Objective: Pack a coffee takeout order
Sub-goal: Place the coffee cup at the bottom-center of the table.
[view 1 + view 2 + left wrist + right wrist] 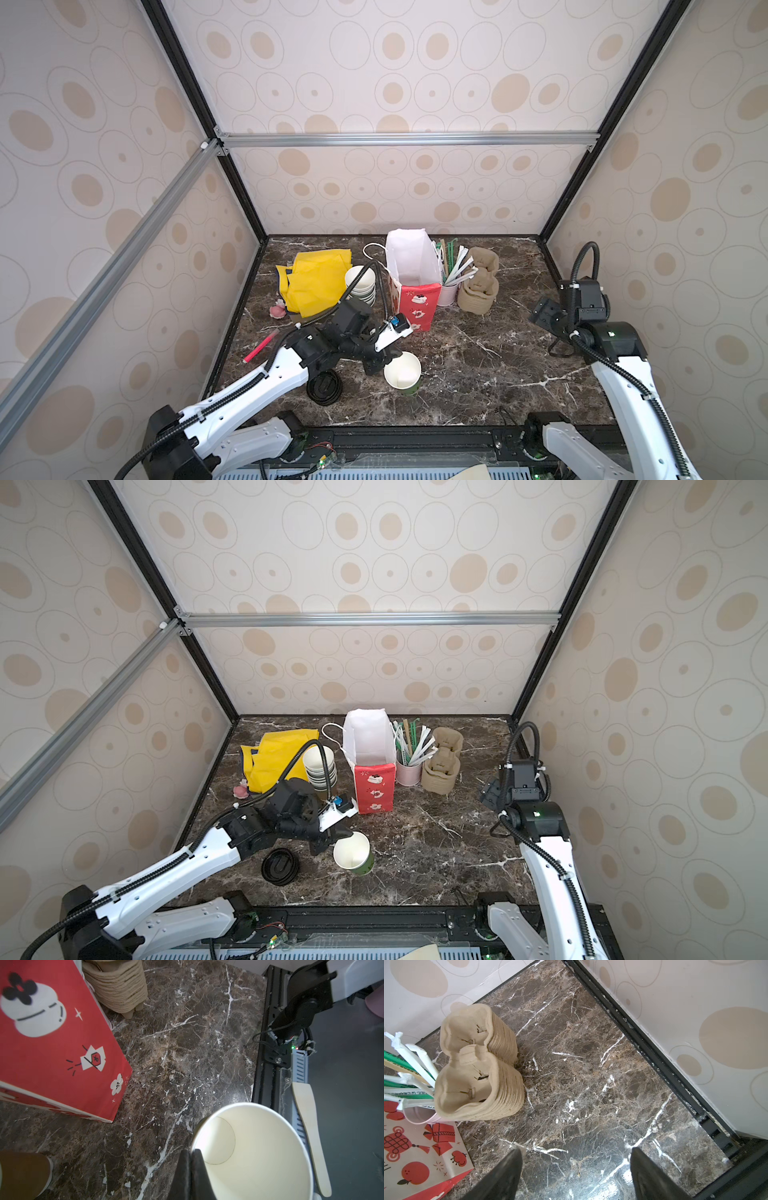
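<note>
containers: green-sided paper cup (402,372) has no lid on, inside is bare white, nothing in it. red-and-white paper bag (413,274) stands open at the back middle of the marble table (478,374); what shows of its inside is empty. pink pot (447,294) just right of the bag holds wrapped straws (459,266) and green sticks. stack of pulp cup trays (478,284) sits just right of the pot, top tray's 2 wells empty. stack of lidless cups (360,284) is left of the bag, yellow napkins (316,280) just beside it, further left. black lid (324,386) lies flat near the front, left of the cup and apart from it.

views: left wrist shows the pinch the top views hide: 1 finger (199,1172) inside the green-sided paper cup (259,1147), 1 outside. right wrist shows the layered edges of the stack of pulp cup trays (477,1076) and torn slits in the wells. lid and napkins show in both top views only.

arms: left arm reaches from front left over the lid, left gripper (384,367) clamped tight on the cup rim. cup is tilted, mouth toward the camera; can't tell if its base touches the table. right gripper (576,1172) is spread wide, holding nothing, above bare marble by the right wall, well apart from the trays.
</note>
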Controlling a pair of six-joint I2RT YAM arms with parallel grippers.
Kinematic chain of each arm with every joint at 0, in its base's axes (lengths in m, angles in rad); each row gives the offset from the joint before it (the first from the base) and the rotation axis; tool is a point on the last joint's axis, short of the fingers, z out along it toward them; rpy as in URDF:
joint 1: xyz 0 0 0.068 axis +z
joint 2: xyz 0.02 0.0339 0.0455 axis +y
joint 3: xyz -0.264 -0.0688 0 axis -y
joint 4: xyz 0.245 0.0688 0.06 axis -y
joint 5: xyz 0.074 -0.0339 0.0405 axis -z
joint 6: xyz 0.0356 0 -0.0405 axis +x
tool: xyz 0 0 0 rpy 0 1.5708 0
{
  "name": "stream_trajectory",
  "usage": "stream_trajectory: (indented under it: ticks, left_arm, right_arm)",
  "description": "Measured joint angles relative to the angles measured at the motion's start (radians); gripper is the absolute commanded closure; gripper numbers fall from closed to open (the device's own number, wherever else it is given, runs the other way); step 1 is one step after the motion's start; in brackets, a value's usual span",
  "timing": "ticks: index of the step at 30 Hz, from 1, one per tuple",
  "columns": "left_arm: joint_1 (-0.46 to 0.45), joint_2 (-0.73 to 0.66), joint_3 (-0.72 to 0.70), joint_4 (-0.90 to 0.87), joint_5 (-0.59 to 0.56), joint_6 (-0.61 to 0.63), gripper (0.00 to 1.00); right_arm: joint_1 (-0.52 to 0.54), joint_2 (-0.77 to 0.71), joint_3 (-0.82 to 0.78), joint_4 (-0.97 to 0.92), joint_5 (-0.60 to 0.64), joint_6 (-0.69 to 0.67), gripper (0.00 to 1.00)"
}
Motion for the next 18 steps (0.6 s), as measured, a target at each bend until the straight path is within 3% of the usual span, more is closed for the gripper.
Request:
stream_trajectory:
  ticks: [9,18]
  left_arm:
    - [-0.039,0.117,-0.025,0.102,-0.125,-0.01,1.0]
    - [-0.041,0.161,-0.077,0.178,-0.134,-0.021,0.97]
  right_arm:
    - [0.0,-0.014,-0.006,-0.011,0.002,0.027,0.16]
    - [0.0,-0.045,-0.025,-0.037,0.005,0.037,0.16]
